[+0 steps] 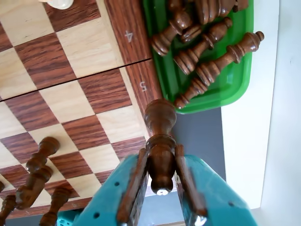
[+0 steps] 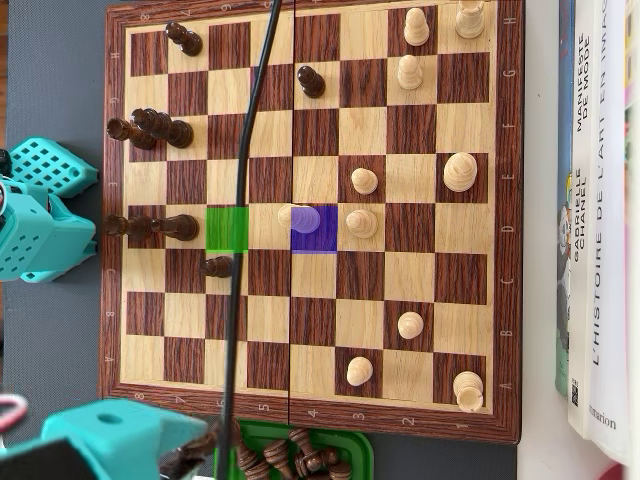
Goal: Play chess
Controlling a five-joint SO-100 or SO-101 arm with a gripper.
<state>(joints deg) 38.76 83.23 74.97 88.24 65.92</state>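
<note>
Teal plastic forms the end effector [image 1: 161, 190], whose two jaws are clamped on a dark turned-wood chess piece [image 1: 160, 141], held off the board's bottom border as the overhead view shows it, over the grey table [image 2: 60, 330] just beside the rank numbers 6 and 7. Next to it, a glossy green tray [image 1: 235, 84] holds a loose heap of captured dark pieces [image 1: 207, 47] lying on their sides, touching one another; the tray sits against the board's rim. The wooden chessboard [image 2: 310, 215], of pale and reddish-brown veneer squares with a visible centre seam, fills most of the overhead view. Dark pieces [image 2: 160, 127] cluster toward its left edge in that view, while light pieces [image 2: 410, 70] stand spread over the right half. The middle files near the seam are fairly open. One square is tinted green [image 2: 227, 228] and another purple [image 2: 313, 228], the purple one overlapping a light pawn. A black cable [image 2: 245, 200] arcs across the board. Books [image 2: 595, 200] lie along the right edge.
</note>
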